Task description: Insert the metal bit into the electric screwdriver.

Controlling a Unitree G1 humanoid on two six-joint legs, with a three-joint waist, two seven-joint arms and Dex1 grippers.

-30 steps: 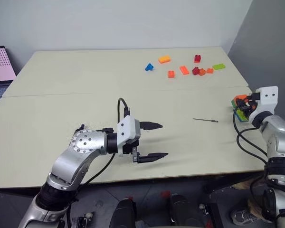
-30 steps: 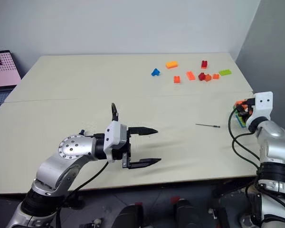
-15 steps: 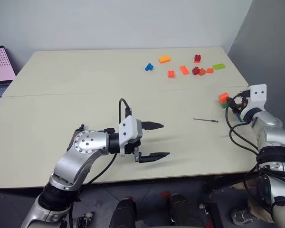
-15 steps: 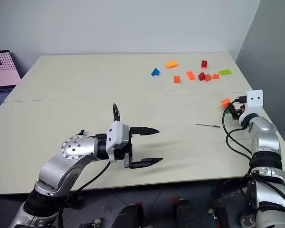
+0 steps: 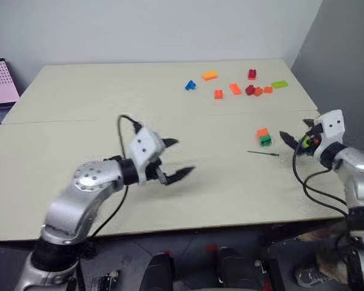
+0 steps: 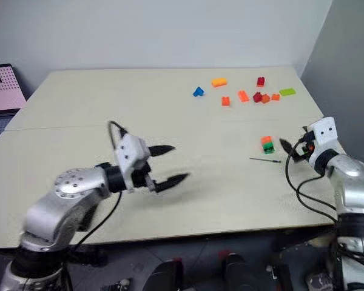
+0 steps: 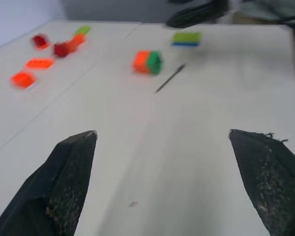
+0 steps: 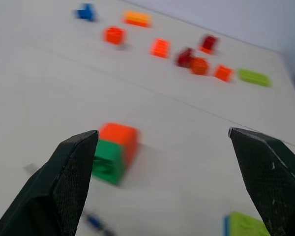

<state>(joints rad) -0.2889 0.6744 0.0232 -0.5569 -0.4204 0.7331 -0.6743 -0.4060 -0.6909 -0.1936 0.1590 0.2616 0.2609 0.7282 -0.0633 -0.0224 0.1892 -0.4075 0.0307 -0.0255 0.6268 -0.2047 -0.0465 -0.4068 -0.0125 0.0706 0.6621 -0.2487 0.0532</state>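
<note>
Both end effectors spread wide, empty: left [image 5: 170,160], right [image 5: 291,143]. Metal bit [image 5: 262,153] flat on worktop [image 5: 79,109], just beside orange-green brick [image 5: 264,136]. Tip: right one approaches low, pinches mid-rod squarely.

Cream table [image 5: 109,103]. Scattered bricks: blue brick [image 5: 190,85], orange bricks [image 5: 210,76], red bricks [image 5: 252,74], lime-green brick [image 5: 279,85]. Stacked block [image 5: 264,136]: orange above green. Metal bit [image 5: 262,153]: dark grey. Pink dotted panel [image 5: 1,80]. Black gripper fingers [image 7: 64,182].

No text, label or number can be read anywhere.
</note>
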